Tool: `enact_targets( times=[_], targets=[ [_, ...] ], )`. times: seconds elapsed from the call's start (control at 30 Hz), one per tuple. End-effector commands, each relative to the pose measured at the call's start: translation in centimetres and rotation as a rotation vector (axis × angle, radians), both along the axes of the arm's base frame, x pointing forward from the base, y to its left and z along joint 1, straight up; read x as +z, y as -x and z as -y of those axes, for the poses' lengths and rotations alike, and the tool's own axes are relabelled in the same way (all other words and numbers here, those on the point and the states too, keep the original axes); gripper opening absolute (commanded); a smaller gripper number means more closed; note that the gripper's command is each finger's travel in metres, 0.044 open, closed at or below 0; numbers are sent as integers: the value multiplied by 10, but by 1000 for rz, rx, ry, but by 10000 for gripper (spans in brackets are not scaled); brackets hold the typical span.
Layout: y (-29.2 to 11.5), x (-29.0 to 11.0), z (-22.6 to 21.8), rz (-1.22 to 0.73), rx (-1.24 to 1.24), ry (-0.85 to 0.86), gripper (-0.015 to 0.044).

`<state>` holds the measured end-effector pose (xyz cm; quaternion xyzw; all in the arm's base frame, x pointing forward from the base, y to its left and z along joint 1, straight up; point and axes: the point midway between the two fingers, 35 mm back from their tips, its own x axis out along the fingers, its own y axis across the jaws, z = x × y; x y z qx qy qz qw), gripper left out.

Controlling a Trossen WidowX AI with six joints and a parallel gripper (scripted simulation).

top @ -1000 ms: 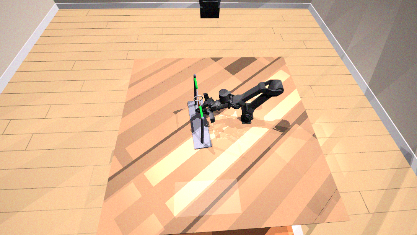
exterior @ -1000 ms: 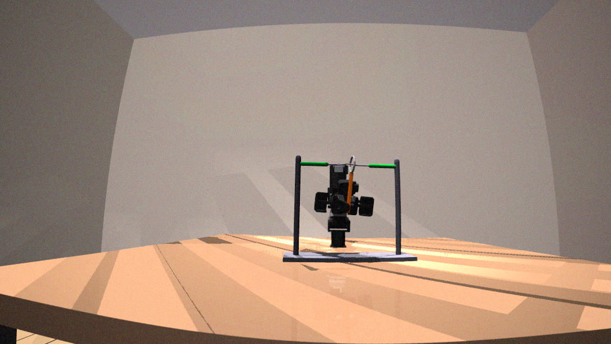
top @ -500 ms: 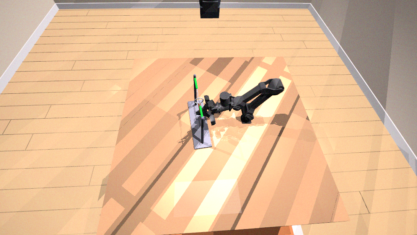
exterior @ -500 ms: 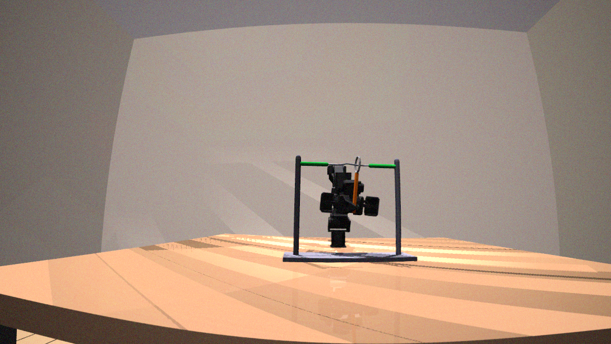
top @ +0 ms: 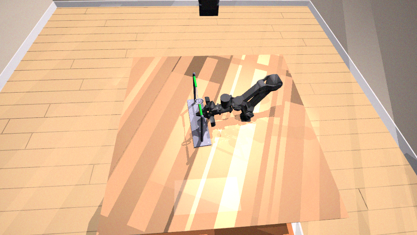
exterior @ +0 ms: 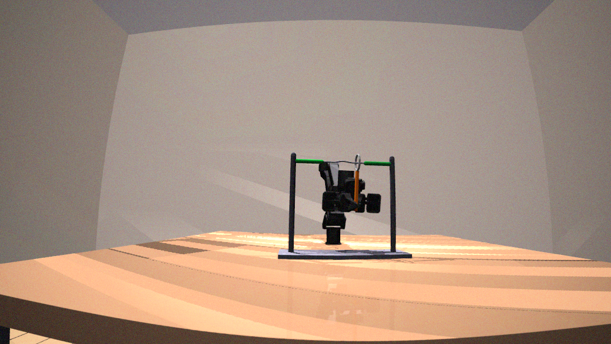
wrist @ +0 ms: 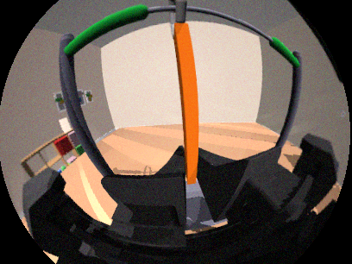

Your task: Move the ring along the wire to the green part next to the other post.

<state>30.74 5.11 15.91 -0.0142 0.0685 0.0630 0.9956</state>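
Observation:
The wire frame stands on a grey base plate (top: 196, 137) (exterior: 308, 254) with two dark posts (exterior: 292, 200) (exterior: 392, 205). The thin grey wire (exterior: 337, 162) (wrist: 230, 14) runs between a green part on the left of the exterior view (exterior: 308, 161) (wrist: 286, 51) and one on the right (exterior: 376, 163) (wrist: 106, 28) (top: 200, 110). The ring (exterior: 355, 161) (top: 197, 98) sits around the grey wire, just short of the right green part. Its orange handle (exterior: 356, 185) (wrist: 186, 100) hangs straight down. My gripper (exterior: 356, 205) (wrist: 185, 148) (top: 206, 105) is shut on the handle's lower end.
The arm's base (top: 245, 116) (exterior: 333, 235) stands on the table behind the frame. A dark box (top: 209, 7) stands at the far wall. The table's edges lie well away from the frame.

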Motion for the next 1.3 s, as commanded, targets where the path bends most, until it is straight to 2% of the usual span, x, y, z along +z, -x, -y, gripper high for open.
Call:
enact_targets(
  times=[0.0,1.27],
  targets=[
    [1,-1,-4,-2,-9,-13,-150],
    [5,-1,-43,2,-18,-26,-150]
  ],
)
